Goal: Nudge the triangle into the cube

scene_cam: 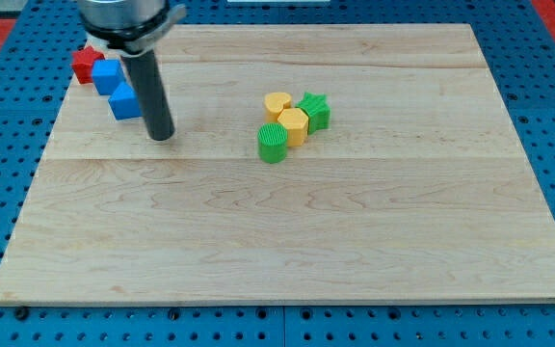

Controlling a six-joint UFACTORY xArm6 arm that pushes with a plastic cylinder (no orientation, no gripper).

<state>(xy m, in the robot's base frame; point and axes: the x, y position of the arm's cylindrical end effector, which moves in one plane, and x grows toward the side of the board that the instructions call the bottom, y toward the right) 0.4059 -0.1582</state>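
Note:
A blue triangle block [123,101] lies near the board's upper left, just below and to the right of a blue cube [107,75]; the two look to be touching at a corner. A red block [86,64], its shape unclear, sits against the cube's upper left. My tip [162,136] rests on the board just right of and slightly below the triangle, with the dark rod rising beside the triangle's right edge.
A cluster sits at the board's upper middle: a yellow heart-shaped block [277,103], a yellow hexagonal block [293,125], a green star-like block [315,111] and a green cylinder [273,143]. The wooden board [287,241] lies on a blue perforated base.

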